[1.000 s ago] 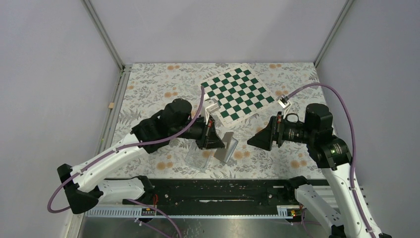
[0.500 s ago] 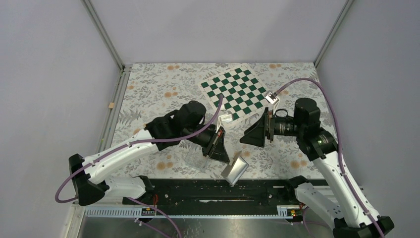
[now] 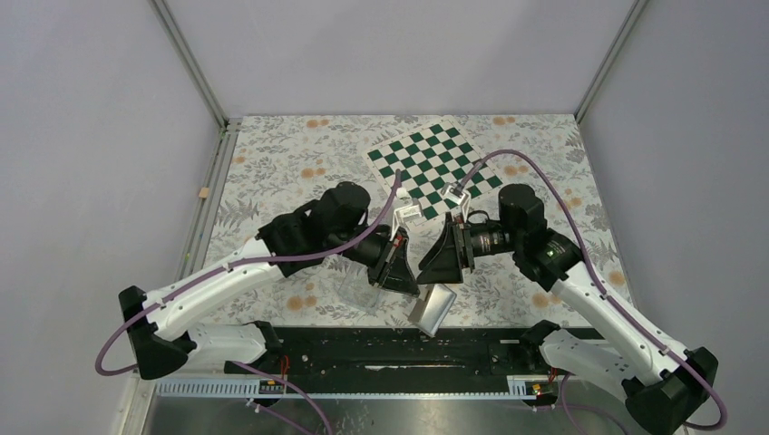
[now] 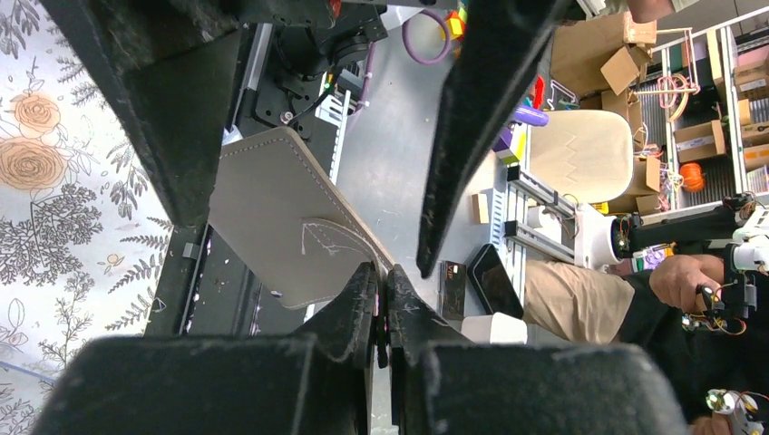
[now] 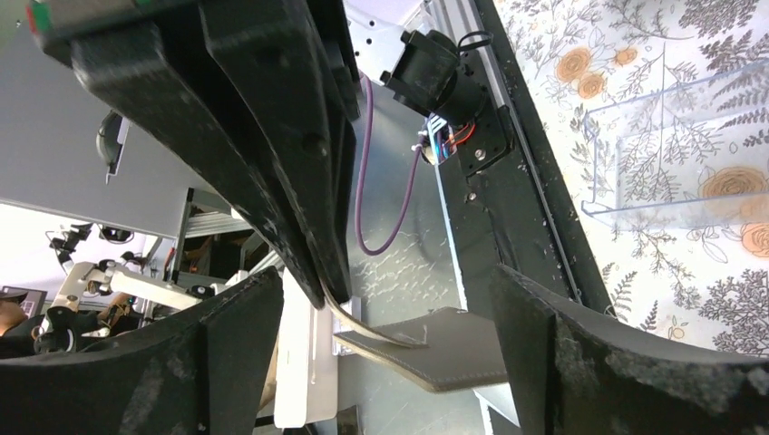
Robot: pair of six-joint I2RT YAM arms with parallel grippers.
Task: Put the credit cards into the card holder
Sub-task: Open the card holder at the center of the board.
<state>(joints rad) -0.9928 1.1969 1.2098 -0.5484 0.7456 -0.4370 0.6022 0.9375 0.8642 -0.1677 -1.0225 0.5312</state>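
Right pincer [image 3: 431, 265] is brought nearer, jaws spread wide, nothing gripped. Flat grey stitched card holder [image 4: 281, 227] is clamped edgewise in the closed left pincer [image 4: 381, 283].

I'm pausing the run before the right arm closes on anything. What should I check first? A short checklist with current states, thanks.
1. Hold on the card holder: ok; the left gripper has its jaws shut on its edge, held clear of the table.
2. Readiness of the right gripper: ok; jaws open, holder's free end not yet between them.
3. Pockets exposed: cannot tell; only the grey outside shows.
4. Whereabouts of the credit cards: cannot tell; none in view.
5. Path past the clear tray: ok; it sits on the table, apart from the holder.
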